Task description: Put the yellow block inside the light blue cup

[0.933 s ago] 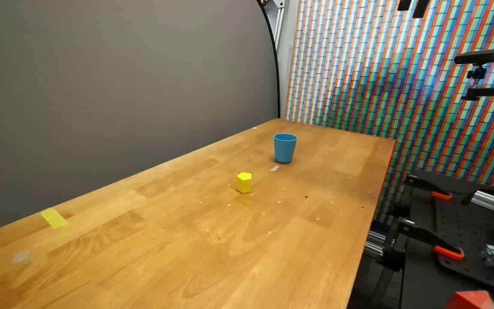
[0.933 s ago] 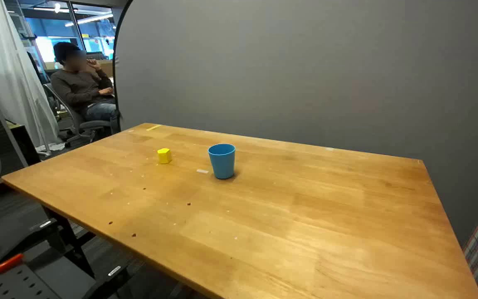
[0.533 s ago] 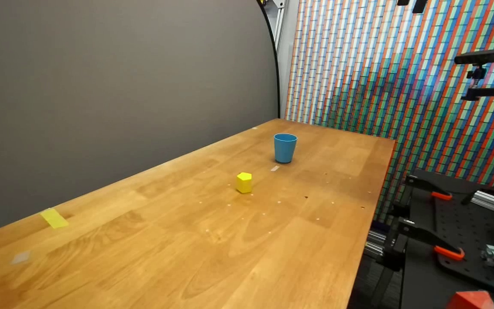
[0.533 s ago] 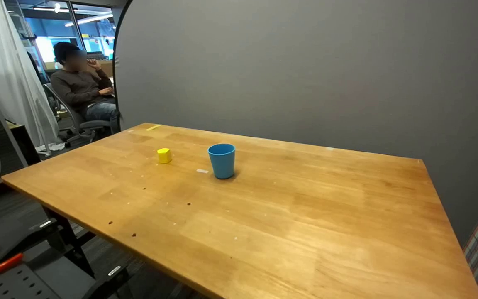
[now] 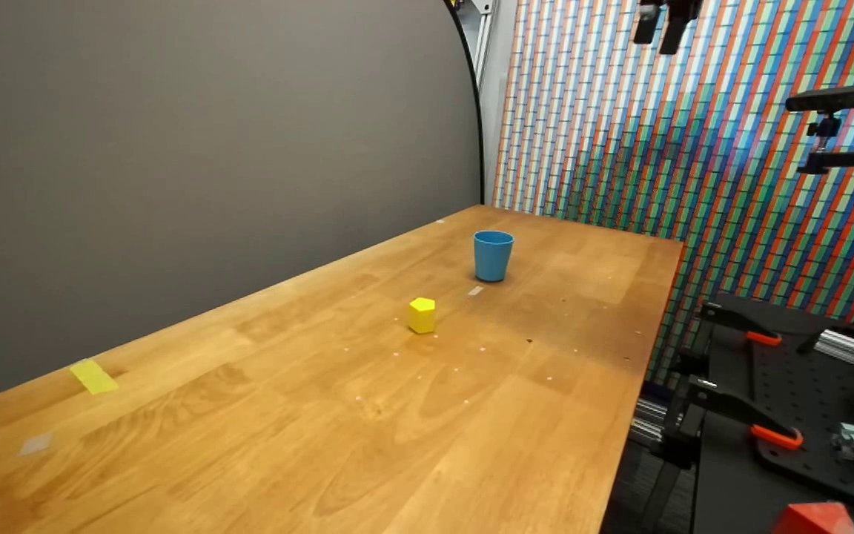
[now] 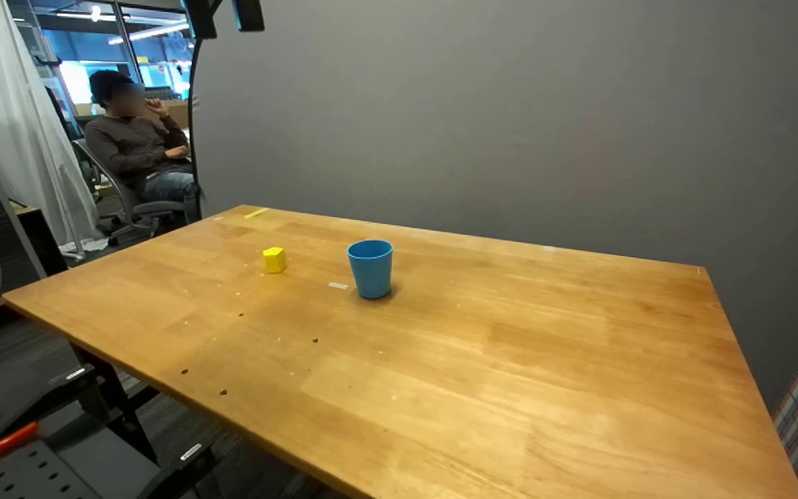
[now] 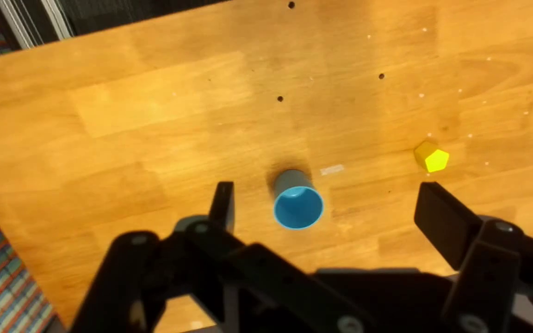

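Note:
The yellow block (image 5: 422,317) stands upright on the wooden table. It shows in an exterior view (image 6: 274,260) and in the wrist view (image 7: 435,159), to the right of the cup. The light blue cup (image 5: 492,257) stands upright on the table; it also shows in an exterior view (image 6: 371,270). In the wrist view the cup (image 7: 298,208) looks empty inside. My gripper (image 7: 325,189) is open and empty, high above the table. The cup appears between its fingers but far below them. Only the fingertips show at the top edge of both exterior views (image 5: 658,43) (image 6: 227,29).
The wooden table (image 5: 308,452) carries a flat yellow tape patch (image 5: 94,377) near its edge. Black clamps with orange grips (image 5: 775,437) and a red object (image 5: 815,518) sit beside the table. A grey screen (image 6: 510,125) stands behind it. A person (image 6: 137,138) sits beyond the screen.
My gripper has come further into the top of both exterior views, moving down and leftward in one of them. The block and the cup have not moved.

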Controlling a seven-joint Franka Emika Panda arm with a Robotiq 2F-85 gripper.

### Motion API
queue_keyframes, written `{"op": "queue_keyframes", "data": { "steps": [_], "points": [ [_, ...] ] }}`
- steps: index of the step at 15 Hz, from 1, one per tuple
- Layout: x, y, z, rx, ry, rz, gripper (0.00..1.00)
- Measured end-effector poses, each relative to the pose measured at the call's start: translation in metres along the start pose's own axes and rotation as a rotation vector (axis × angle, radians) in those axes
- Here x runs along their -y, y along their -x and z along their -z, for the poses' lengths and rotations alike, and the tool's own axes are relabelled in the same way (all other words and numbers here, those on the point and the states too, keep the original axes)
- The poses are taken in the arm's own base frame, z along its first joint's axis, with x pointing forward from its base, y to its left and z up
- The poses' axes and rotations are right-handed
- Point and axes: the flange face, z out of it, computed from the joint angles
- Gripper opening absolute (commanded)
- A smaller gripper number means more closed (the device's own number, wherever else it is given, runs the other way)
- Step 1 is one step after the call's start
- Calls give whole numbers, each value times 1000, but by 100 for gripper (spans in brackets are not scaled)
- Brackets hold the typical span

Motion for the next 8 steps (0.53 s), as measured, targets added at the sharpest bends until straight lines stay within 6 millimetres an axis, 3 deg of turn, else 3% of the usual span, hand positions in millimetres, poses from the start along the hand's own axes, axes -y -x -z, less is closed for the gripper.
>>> {"op": "queue_keyframes", "data": {
  "steps": [4,8],
  "points": [
    [91,-30,-68,47,-21,152,100],
    [160,-54,-146,114,-23,269,100]
  ]
}}
